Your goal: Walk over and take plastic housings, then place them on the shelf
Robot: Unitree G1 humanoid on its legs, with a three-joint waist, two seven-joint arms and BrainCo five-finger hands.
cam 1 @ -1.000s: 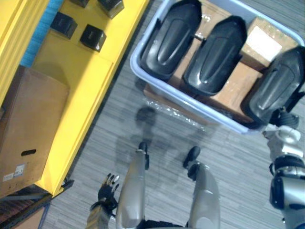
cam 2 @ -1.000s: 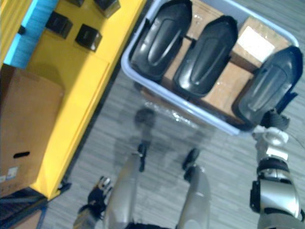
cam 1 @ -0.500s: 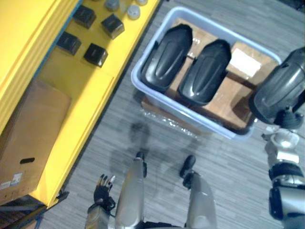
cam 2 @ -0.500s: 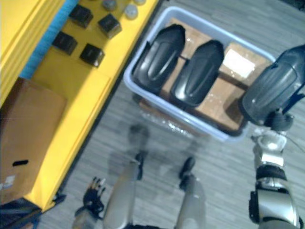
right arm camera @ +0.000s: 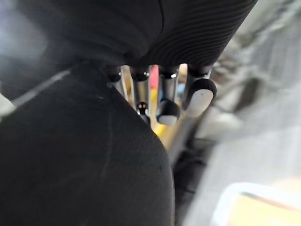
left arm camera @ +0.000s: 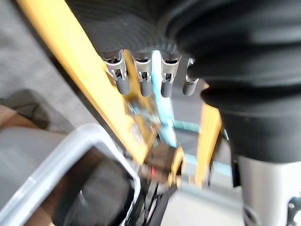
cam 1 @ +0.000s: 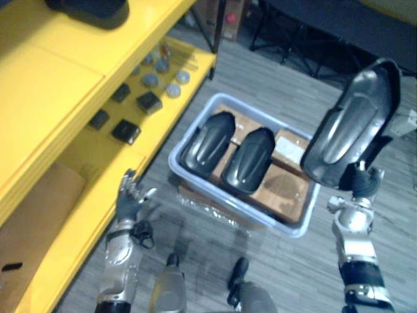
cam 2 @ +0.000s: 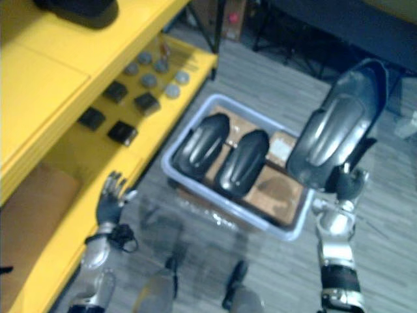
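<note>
My right hand (cam 1: 362,183) is shut on the lower end of a dark grey plastic housing (cam 1: 350,125), held upright high above the floor, right of the bin. In the right wrist view the housing (right arm camera: 80,160) lies against the fingers (right arm camera: 168,110). Two more housings (cam 1: 207,145) (cam 1: 248,159) lie side by side in a pale blue bin (cam 1: 296,227) on the floor. My left hand (cam 1: 131,197) is open, fingers spread, raised beside the yellow shelf (cam 1: 58,85). In the left wrist view its fingers (left arm camera: 143,84) hang straight and hold nothing.
Small black blocks (cam 1: 125,131) and grey discs (cam 1: 151,80) lie on the shelf's lower level. A dark object (cam 1: 88,9) sits on the upper level. Brown cardboard (cam 1: 279,190) lines the bin's bottom. Dark furniture legs (cam 1: 264,26) stand on the striped floor beyond the bin.
The camera has tilted up and the whole scene shifted. My right hand has lifted the housing higher, clear of the bin. My left hand rose from beside my legs towards the shelf edge.
</note>
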